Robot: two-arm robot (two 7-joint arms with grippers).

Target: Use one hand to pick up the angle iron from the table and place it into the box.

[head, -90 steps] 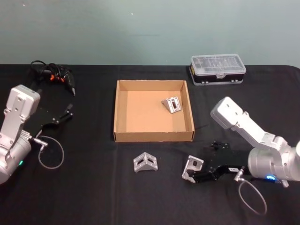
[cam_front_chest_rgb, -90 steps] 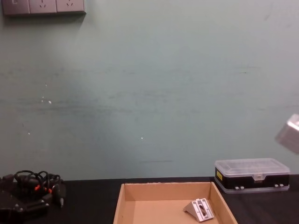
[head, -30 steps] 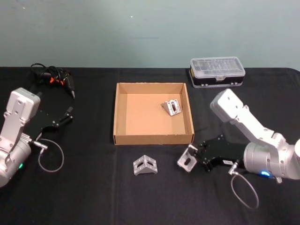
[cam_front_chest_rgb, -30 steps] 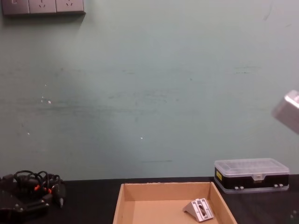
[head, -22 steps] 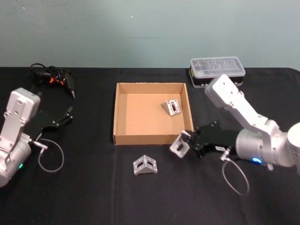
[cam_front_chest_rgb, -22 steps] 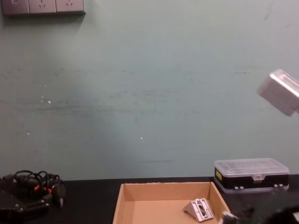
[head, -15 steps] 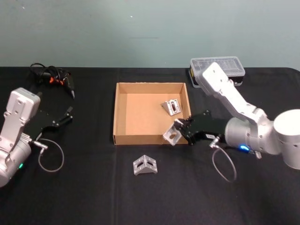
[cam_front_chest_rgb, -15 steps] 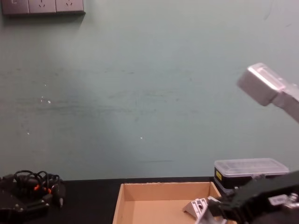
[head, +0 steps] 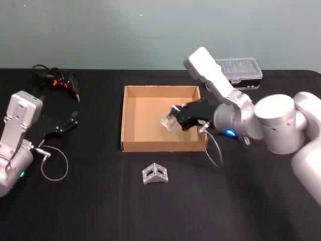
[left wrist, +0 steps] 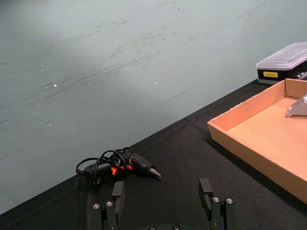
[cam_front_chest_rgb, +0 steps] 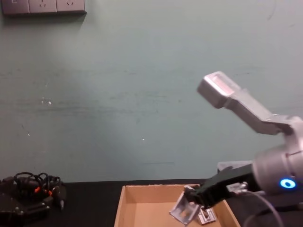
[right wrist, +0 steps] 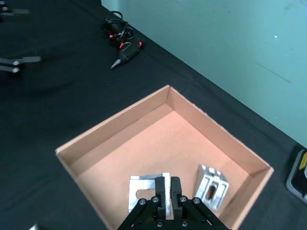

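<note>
Head view puts the right gripper point(head: 176, 118) in the middle of the frame, over the floor of the box point(head: 131, 146). Its two black fingers are closed on a silver angle iron point(head: 169, 120), which it holds tilted. Right wrist view shows the fingers pinching one flange of that piece. It also shows a second angle iron point(right wrist: 211, 187) lying on the box floor near the right wall, apart from the held one. A third angle iron point(head: 155, 173) lies on the black table point(head: 100, 201) in the lower middle of the head view, just in front of the box's near wall. At the left edge, the left gripper point(head: 73, 121) rests low over the table, its fingers spread apart and holding nothing. A clear-lidded plastic case point(head: 241, 70) sits in the upper right, behind the right arm. A tool with coiled cable point(head: 56, 81) lies in the upper left.
</note>
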